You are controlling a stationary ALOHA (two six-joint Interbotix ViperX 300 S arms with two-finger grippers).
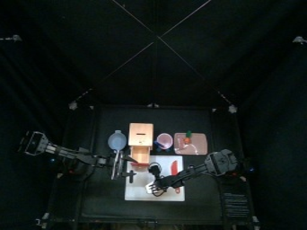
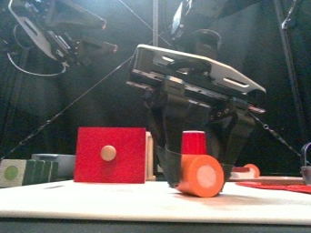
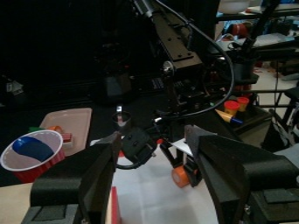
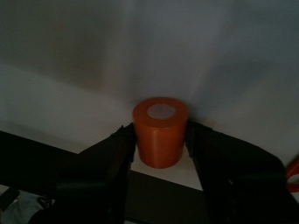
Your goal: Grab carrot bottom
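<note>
Right gripper point(image 4: 162, 157) spread around orange carrot piece point(image 4: 162, 131) at near edge; left gripper point(image 3: 158, 188) spread, empty.

The top view looks down at a slant from high up, so the bench point(image 1: 144, 211) is small, while the front view sits at bench height, close before the right end effector point(image 2: 195, 182) and looking level. The right wrist view peers closely between that end effector's jaws at the carrot bottom point(image 4: 160, 131), which the front view shares; the left wrist view faces across toward the right arm.
</note>
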